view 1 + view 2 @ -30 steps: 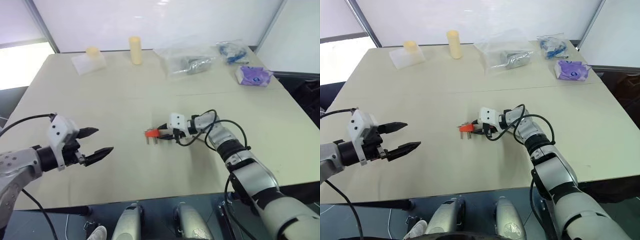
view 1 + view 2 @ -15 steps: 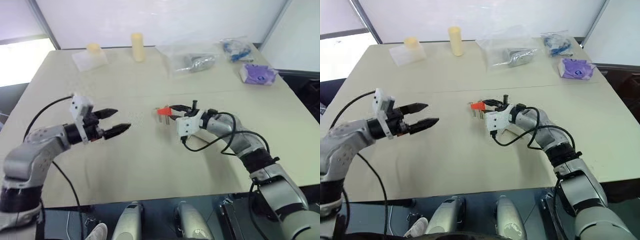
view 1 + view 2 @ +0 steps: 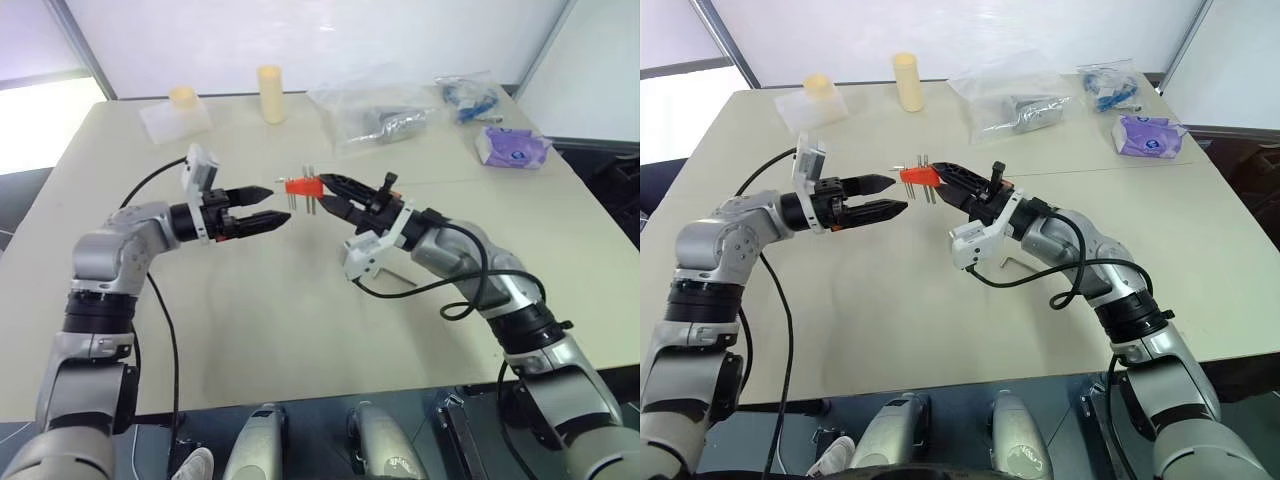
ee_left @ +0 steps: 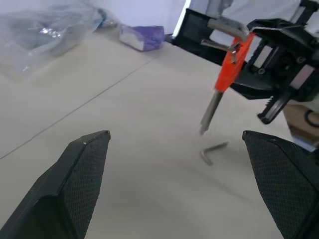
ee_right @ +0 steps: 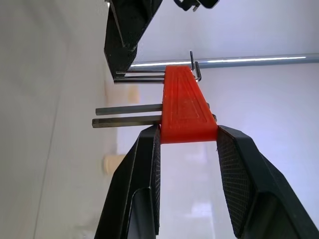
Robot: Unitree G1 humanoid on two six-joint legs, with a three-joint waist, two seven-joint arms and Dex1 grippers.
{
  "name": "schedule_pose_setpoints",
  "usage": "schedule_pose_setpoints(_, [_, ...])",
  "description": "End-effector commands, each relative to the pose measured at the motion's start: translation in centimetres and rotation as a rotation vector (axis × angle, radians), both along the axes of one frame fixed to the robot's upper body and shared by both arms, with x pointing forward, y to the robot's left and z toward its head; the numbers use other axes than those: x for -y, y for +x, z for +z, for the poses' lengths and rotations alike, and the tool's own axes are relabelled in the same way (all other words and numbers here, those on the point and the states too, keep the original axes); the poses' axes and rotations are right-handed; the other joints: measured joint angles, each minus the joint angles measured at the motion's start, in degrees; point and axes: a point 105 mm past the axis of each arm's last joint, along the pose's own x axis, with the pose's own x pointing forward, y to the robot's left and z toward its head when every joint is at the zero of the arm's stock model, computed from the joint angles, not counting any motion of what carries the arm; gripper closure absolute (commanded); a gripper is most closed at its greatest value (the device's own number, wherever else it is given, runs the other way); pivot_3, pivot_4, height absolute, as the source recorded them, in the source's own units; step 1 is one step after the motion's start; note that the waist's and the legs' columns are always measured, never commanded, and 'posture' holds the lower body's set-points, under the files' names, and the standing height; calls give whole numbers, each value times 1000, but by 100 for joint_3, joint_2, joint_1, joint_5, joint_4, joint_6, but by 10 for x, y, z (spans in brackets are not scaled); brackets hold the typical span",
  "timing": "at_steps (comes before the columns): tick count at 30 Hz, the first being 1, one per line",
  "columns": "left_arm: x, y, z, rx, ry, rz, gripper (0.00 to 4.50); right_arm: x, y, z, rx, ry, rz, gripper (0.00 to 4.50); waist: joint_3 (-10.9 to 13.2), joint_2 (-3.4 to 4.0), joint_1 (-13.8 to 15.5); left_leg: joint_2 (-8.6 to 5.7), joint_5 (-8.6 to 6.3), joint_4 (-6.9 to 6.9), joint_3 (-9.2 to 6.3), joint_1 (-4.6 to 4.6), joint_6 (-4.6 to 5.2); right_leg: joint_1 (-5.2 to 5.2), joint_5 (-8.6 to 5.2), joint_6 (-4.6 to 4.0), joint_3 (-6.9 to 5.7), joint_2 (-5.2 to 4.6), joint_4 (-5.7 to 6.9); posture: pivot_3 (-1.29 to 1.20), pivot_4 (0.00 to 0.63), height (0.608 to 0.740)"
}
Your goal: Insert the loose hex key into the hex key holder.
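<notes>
R gripper (image 3: 322, 186) is clamped on the red hex key holder (image 3: 300, 186), held up in the air above the table (image 3: 250, 330), short keys poking out one side. L gripper (image 3: 268, 205) has fingers spread wide w/ nothing in them, tips just beside the holder, on its left. Loose hex key (image 4: 214, 150) lies flat on the table below the holder, near the R wrist. Far past the holder: two yellow cylinders (image 3: 270, 95), clear plastic bags (image 3: 375, 110), purple pack (image 3: 510, 148).
</notes>
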Motion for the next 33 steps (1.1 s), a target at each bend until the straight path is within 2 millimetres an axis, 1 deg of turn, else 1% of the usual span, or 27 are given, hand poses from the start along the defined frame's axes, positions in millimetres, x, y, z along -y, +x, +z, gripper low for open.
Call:
schedule_pose_setpoints(1, [4, -2, 16, 33, -23, -36, 0, -4, -10, 10, 46, 13, 39, 3451, 0, 0, -1, 0, 0, 0, 0, 0, 0, 0, 0, 0, 0, 0, 0, 0, 150, 740])
schedule_pose_setpoints(6, [10, -7, 28, 54, -38, -77, 0, -9, -12, 4, 25, 1, 62, 3451, 0, 0, -3, 0, 0, 0, -1, 0, 0, 0, 0, 0, 0, 1, 0, 0, 150, 740])
schedule_pose_setpoints(9, [12, -9, 31, 60, -39, -90, 0, -11, -13, 2, 19, -1, 71, 3451, 0, 0, -3, 2, 0, 1, -2, 0, 0, 1, 0, 0, 0, 0, 0, 0, 150, 740])
schedule_pose_setpoints(14, [13, -10, 31, 58, -45, -97, 0, -13, -16, -1, 5, -9, 88, 3451, 0, 0, -3, 2, 0, 1, -4, 0, 0, 1, 0, 0, 0, 1, 1, 0, 150, 740])
schedule_pose_setpoints(20, [17, -12, 34, 60, -63, -109, 0, -11, -16, -2, -1, -20, 87, 3451, 0, 0, -2, 3, 0, 2, -4, 0, 0, 2, 0, 0, 0, 0, 1, 0, 150, 740])
schedule_pose_setpoints(26, [18, -15, 28, 35, -49, -127, 0, -10, -15, -1, -8, -22, 85, 3451, 0, 0, -2, 3, 0, 2, -4, 0, 0, 2, 0, 0, 0, 0, 1, 0, 150, 740])
schedule_pose_setpoints(27, [18, -15, 27, 24, -43, -131, 545, -10, -15, -1, -9, -22, 85, 3451, 0, 0, -2, 3, 0, 2, -4, 0, 0, 2, 0, 0, 0, 0, 1, 0, 150, 740])
schedule_pose_setpoints(28, [18, -16, 26, 17, -38, -133, 791, -10, -15, -1, -9, -22, 85, 3451, 0, 0, -2, 3, 0, 2, -4, 0, 0, 2, 0, 0, 0, 1, 1, 0, 150, 740])
schedule_pose_setpoints(29, [18, -16, 25, 17, -35, -136, 1267, -10, -14, -1, -9, -22, 85, 3451, 0, 0, -2, 2, 0, 3, -4, 0, 0, 2, 0, 0, 0, 0, 1, 0, 150, 740])
schedule_pose_setpoints(31, [18, -18, 22, 12, -19, -139, 1267, -9, -14, 0, -10, -23, 84, 3451, 0, 0, -3, 2, 0, 2, -4, 0, 0, 1, 0, 0, 0, 1, 2, 0, 150, 740])
schedule_pose_setpoints(32, [17, -18, 20, 9, -6, -141, 1644, -9, -13, 0, -11, -23, 84, 3451, 0, 0, -2, 3, 0, 3, -5, 0, 0, 1, 0, 0, 0, 1, 1, 0, 150, 740])
schedule_pose_setpoints(33, [17, -19, 17, 5, 8, -142, 1811, -9, -13, 0, -11, -23, 84, 3451, 0, 0, -2, 3, 0, 2, -4, 0, 0, 2, 0, 0, 0, 1, 2, 0, 150, 740])
